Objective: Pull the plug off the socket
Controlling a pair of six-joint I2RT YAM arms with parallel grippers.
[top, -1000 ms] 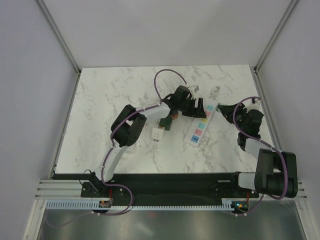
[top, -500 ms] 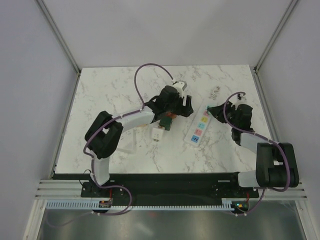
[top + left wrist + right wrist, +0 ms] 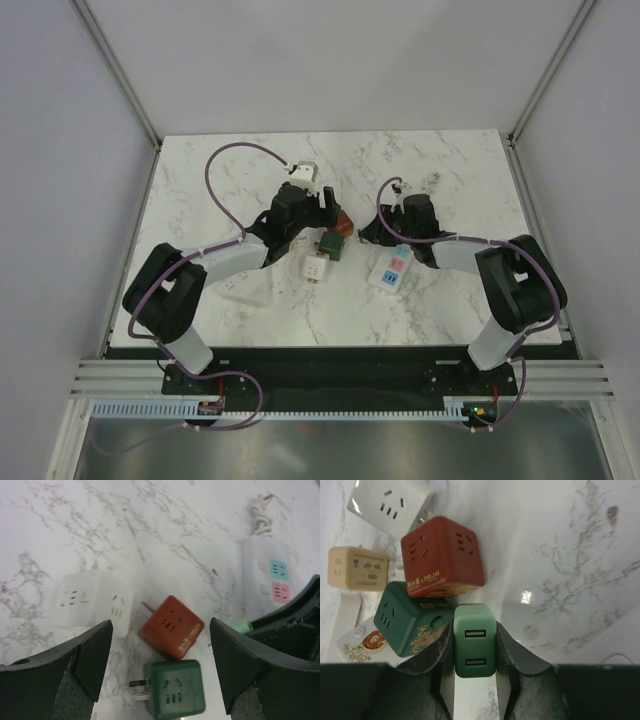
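Note:
The socket, a long white power strip (image 3: 392, 270) with pastel squares, lies right of centre; it also shows in the left wrist view (image 3: 272, 572). My right gripper (image 3: 475, 625) is shut on a light-green plug (image 3: 475, 642) with two USB ports, between the strip and the cube adapters. The plug's tip shows in the left wrist view (image 3: 240, 626). Its prongs are not in the strip. My left gripper (image 3: 160, 630) is open and empty above the cube adapters (image 3: 325, 215).
A red cube adapter (image 3: 442, 555), a dark green one (image 3: 412, 625), a white one (image 3: 387, 502) and a beige one (image 3: 357, 575) lie just left of the plug. A small cable bundle (image 3: 432, 183) lies at the back right.
My right gripper has swung left from the strip's far end to just right of the cubes. My left gripper has moved left off the strip to above the cubes.

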